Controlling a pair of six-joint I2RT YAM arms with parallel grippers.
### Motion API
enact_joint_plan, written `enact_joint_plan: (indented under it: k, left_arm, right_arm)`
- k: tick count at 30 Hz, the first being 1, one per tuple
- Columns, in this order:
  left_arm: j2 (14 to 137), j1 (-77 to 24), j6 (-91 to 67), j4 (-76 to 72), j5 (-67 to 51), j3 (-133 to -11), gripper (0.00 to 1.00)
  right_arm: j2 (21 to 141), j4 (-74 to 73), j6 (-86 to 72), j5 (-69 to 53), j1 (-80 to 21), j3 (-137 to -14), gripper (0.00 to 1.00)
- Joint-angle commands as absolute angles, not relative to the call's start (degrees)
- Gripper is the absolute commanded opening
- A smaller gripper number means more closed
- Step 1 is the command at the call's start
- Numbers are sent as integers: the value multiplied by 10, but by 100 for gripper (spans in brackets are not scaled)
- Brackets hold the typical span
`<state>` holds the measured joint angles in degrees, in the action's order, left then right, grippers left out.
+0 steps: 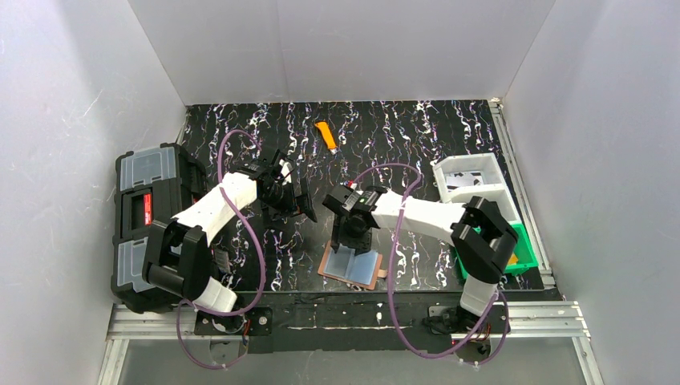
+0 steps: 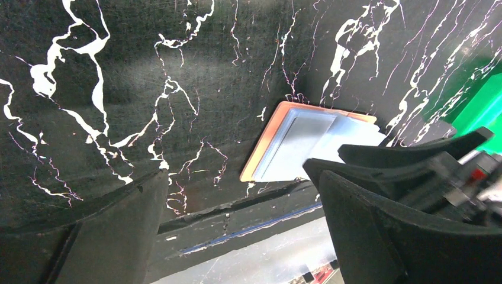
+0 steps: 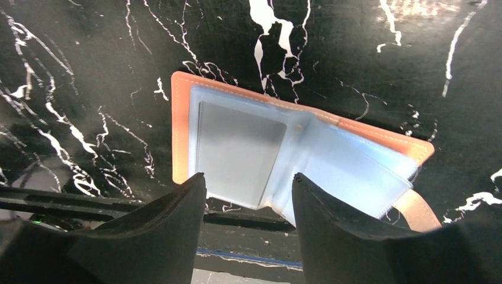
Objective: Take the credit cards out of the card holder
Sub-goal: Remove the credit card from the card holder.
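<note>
- The right gripper [image 3: 248, 177] is partly open with nothing in it. Its two fingers hang over the far half of the card holder [image 3: 308, 148], one on each side of the fold. I cannot tell whether they touch it.
- The card holder lies opened flat on the table [image 3: 89, 71], close to the front edge. Its clear pockets face up and its little tab [image 3: 417, 210] sticks out on one side.
- One pale grey card [image 3: 240, 151] sits in the left pocket. I cannot make out a second card.
- I judge the step in hand to be getting a grip on that card. It lies flush inside its sleeve, so one finger should slide under the card's free edge rather than pinch the whole flap.
- The pull should run along the pocket's opening and stay low, or the light holder will probably lift with the card.
- The left gripper [image 2: 241, 177] is wide open and also empty, off to the side over bare table. It would help by pressing down the far flap.
- Any drag towards the front edge could slide the holder off, so drawing the card away from that edge looks safer.
</note>
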<state>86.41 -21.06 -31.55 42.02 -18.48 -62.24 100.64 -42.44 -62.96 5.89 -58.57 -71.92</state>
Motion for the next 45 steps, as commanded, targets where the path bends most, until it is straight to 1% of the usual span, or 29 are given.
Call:
enact_joint_plan:
  k: [1,4,9,14,16,21,27,29,32,34,38,41,45]
  left_arm:
    - [855,-207,-308,425,-186,-620,100]
    - [856,-207,-309,425,-188,-617,100]
    - [862,-207,-305,429,-190,-615,100]
    - [869,-207,-306,428,-198,-614,100]
    - [871,-207,-309,426,-204,-609,100]
    - [876,-213,-317,415,-225,-593,100]
    - [889,-250,-325,403,-237,-579,100]
    - [894,-265,-331,396,-241,-575,94]
    - [902,-288,-342,387,-245,-574,86]
    - [907,-300,-347,380,-251,-576,78]
    - [917,-319,-353,372,-257,-582,55]
    - [924,-327,-355,370,-257,-584,41]
    - [935,-334,-355,362,-262,-583,28]
  right_arm:
    - [1040,-403,-598,27,-588,-747,62]
    - [1061,-391,-586,10,-587,-746,62]
    - [1078,-373,-577,-12,-584,-725,57]
    - [1092,-363,-533,-3,-577,-713,53]
    - [1090,-340,-513,-3,-573,-697,49]
    - [1085,-276,-484,-23,-553,-657,32]
    - [1070,-225,-466,-45,-539,-622,19]
    - [1064,-208,-458,-53,-531,-610,13]
    - [1061,-182,-445,-75,-514,-594,7]
    - [1059,-172,-439,-84,-505,-585,5]
    - [1054,-152,-426,-92,-491,-570,3]
    - [1057,-144,-408,-95,-476,-573,1]
    - [1069,-140,-386,-109,-456,-586,1]
